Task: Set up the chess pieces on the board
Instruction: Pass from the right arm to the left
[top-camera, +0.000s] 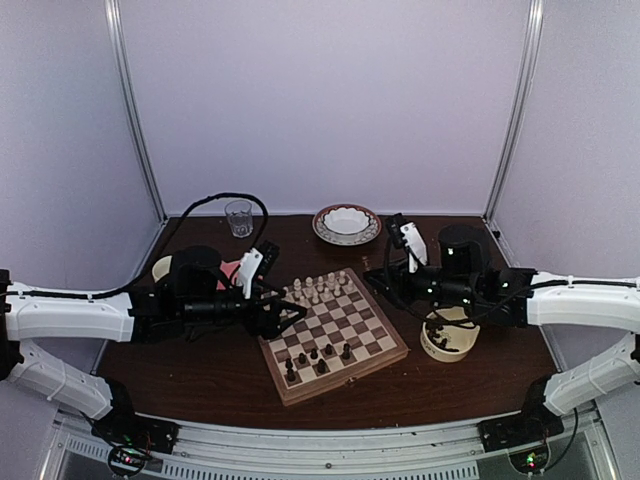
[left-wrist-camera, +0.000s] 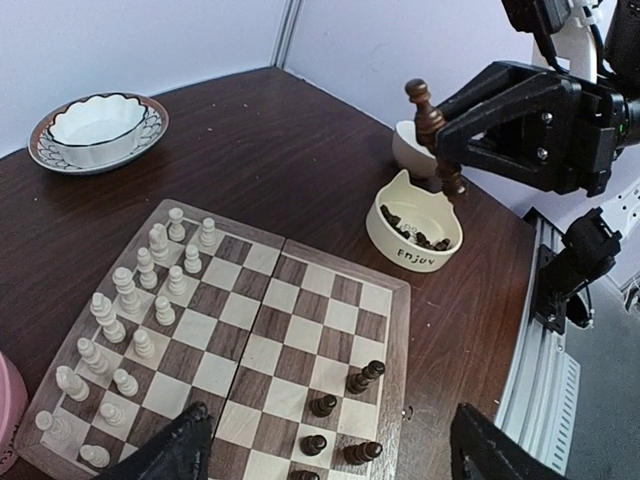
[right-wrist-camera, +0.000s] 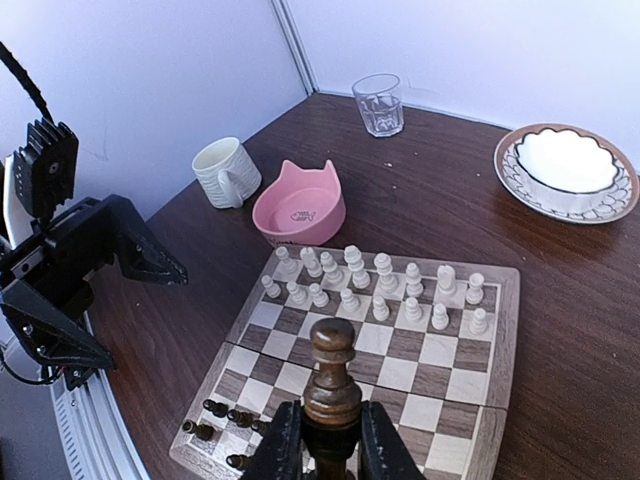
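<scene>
Dark wood shows in the piece (right-wrist-camera: 332, 385) that is pinched upright in the right gripper (right-wrist-camera: 332, 432) and held raised beside the board (right-wrist-camera: 503, 350), by a cream bowl (left-wrist-camera: 413, 232) of more dark pieces, while the left gripper (left-wrist-camera: 328, 425) is spread wide, holding nothing, high over the board's edge. Around the board a pink bowl (right-wrist-camera: 300, 205), a cup (right-wrist-camera: 225, 170), a glass (right-wrist-camera: 378, 103) and a patterned dish (right-wrist-camera: 565, 170) are set on a dark brown table (right-wrist-camera: 450, 200), which is enclosed by pale lilac walls (top-camera: 320, 100). Sixteen white pieces (right-wrist-camera: 385, 268) are ranked in two rows, and at least five dark pieces (left-wrist-camera: 365, 377) are counted on the opposite side.
</scene>
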